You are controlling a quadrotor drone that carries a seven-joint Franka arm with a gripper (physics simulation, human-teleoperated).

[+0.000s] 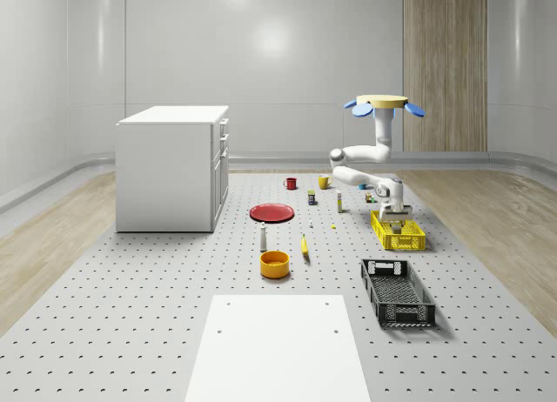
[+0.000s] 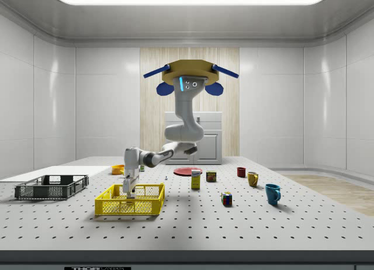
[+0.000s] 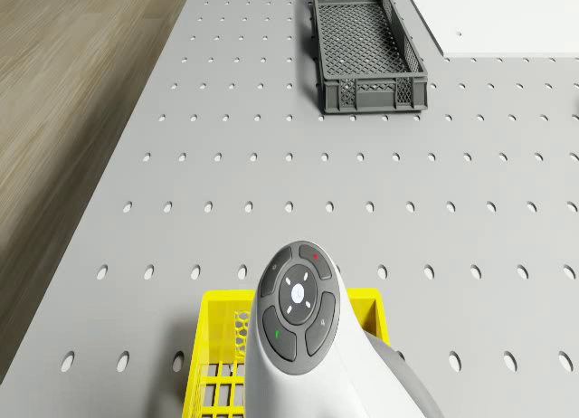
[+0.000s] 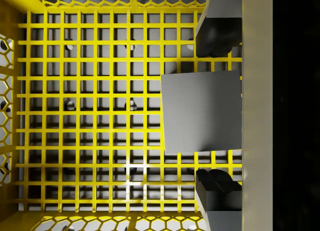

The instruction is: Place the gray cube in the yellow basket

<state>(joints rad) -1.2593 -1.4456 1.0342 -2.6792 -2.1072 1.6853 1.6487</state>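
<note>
No legible text, label, brand, number or sign on any object. A strip of markings runs along the near edge of the table [image 2: 98, 268] in the side view, towards that view's left; its characters cannot be made out. The small can [image 2: 196, 180] carries a printed wrapper, also unreadable.

The hand [image 2: 128, 190] is reaching down inside the yellow basket [image 2: 130, 200], whose four lattice walls are hemming it in; the way straight up is standing open. The gray cube [image 4: 201, 111] is sitting between the fingers [image 4: 216, 37], taking up that gap. The black crate [image 1: 397, 291] is lying well apart toward the surface's [image 1: 130, 315] near edge, with bare surface lying between it and the basket.
</note>
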